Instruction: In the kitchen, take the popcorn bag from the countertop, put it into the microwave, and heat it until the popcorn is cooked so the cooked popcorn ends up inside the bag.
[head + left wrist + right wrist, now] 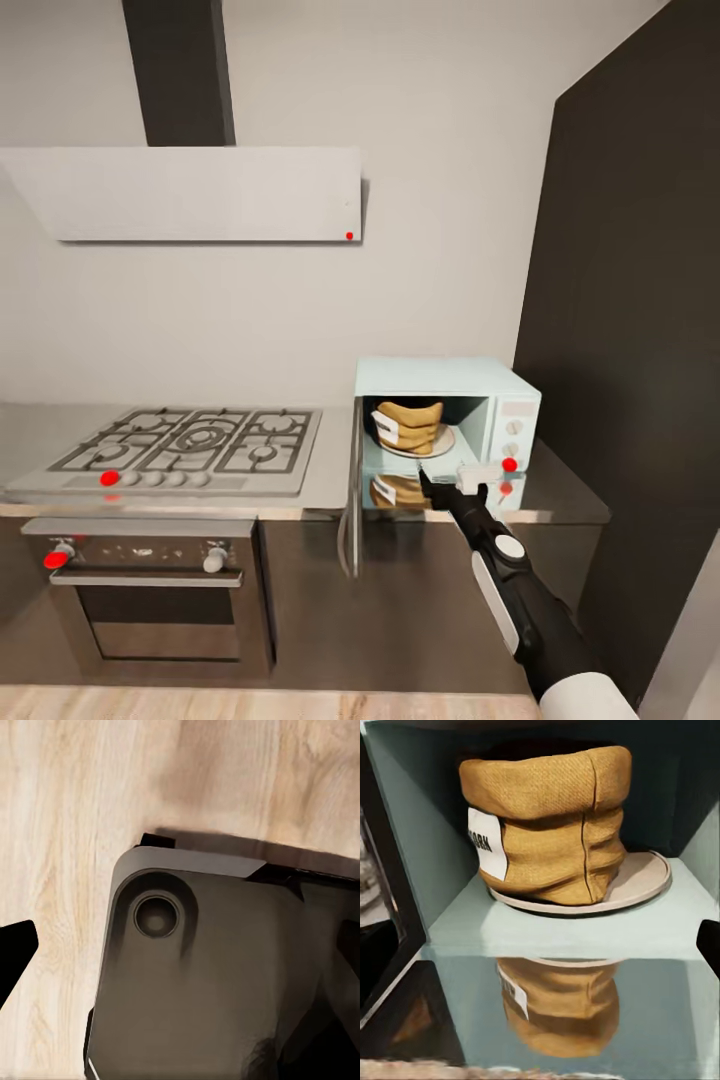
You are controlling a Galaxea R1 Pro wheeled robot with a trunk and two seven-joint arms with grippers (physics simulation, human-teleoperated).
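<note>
The pale blue microwave [505, 400] stands on the grey countertop [565, 495] with its door [352, 490] swung open to the left. Inside it, the tan popcorn bag [408, 425] [551, 832] sits upright on a round plate [649, 881], its white label facing out. The popcorn is hidden in the bag's dark mouth. My right gripper [450, 478] hovers open just in front of the microwave's opening, below the bag and apart from it. My left gripper [180, 952] hangs open over the robot's dark base [210, 982] and holds nothing.
A steel gas hob [190, 445] with an oven [150, 590] beneath lies left of the microwave, under a white extractor hood [190, 195]. A tall dark cabinet [630, 330] closes the right side. Light wood floor [67, 817] lies below. The shiny countertop mirrors the bag.
</note>
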